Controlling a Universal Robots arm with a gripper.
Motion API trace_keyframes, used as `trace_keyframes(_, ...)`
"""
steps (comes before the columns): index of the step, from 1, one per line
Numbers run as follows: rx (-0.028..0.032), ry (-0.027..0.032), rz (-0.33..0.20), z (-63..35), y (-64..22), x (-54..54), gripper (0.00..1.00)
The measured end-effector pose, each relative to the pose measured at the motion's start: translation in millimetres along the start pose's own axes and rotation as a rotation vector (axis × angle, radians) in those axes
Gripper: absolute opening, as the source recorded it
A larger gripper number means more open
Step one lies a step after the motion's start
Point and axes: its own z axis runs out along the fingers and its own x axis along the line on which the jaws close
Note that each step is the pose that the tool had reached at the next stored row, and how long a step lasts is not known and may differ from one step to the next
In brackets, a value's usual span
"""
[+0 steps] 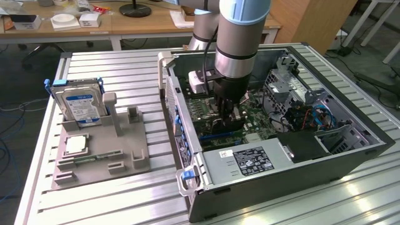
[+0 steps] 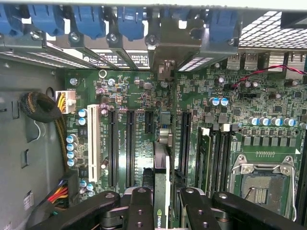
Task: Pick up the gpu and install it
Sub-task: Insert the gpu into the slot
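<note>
The gpu point(image 2: 161, 165) appears edge-on as a thin dark card with a green logo at its near end, standing upright over the green motherboard point(image 2: 240, 110). Its silvery bracket point(image 2: 165, 45) meets the row of rear slot covers. My gripper point(image 2: 161, 203) is shut on the gpu, one black finger point(image 2: 140, 208) on each side. The card's lower edge lies along the long black slots point(image 2: 129, 143); whether it is seated I cannot tell. In the exterior view my gripper point(image 1: 227, 118) reaches down into the open computer case point(image 1: 350, 150).
A white slot point(image 2: 93, 143), cable bundle point(image 2: 45, 108) and CPU socket point(image 2: 261, 184) flank the card. Outside the case, a grey fixture point(image 1: 125, 161) holds a silver hard drive point(image 1: 78, 105) and a green memory stick point(image 1: 97, 156). The power supply point(image 1: 250, 159) fills the case's near end.
</note>
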Motion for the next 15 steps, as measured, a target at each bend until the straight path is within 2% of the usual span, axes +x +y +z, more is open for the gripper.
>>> trace_keyframes(15, 0.0004, -0.0005, 0.0, 1.1, 2.0, -0.8, 0.26)
